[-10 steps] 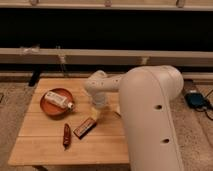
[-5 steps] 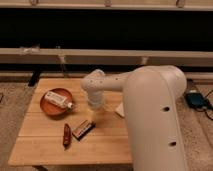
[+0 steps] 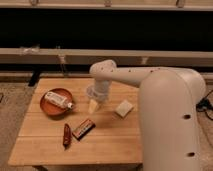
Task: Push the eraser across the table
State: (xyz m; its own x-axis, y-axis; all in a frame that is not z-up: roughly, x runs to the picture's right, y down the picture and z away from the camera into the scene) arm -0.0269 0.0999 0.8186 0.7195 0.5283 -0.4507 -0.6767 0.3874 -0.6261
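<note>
My claw (image 3: 93,105) hangs mid-surface (image 3: 45,147), grip state undeterminable. Eraser (image 3: 83,128) lies front-left of it, apart, beside dark-red knife-like object (image 3: 66,135). Step: retreat. Next: rise clear of eraser.

Dim, warm indoor light, probably from overhead. Table (image 3: 107,137) top is evenly lit, no glare; far wall band is near black. Whole view is soft, edges smeared. Gripper (image 3: 93,105) sits mid-table under the white arm (image 3: 165,110), in its faint shadow, detail lost in blur.
</note>
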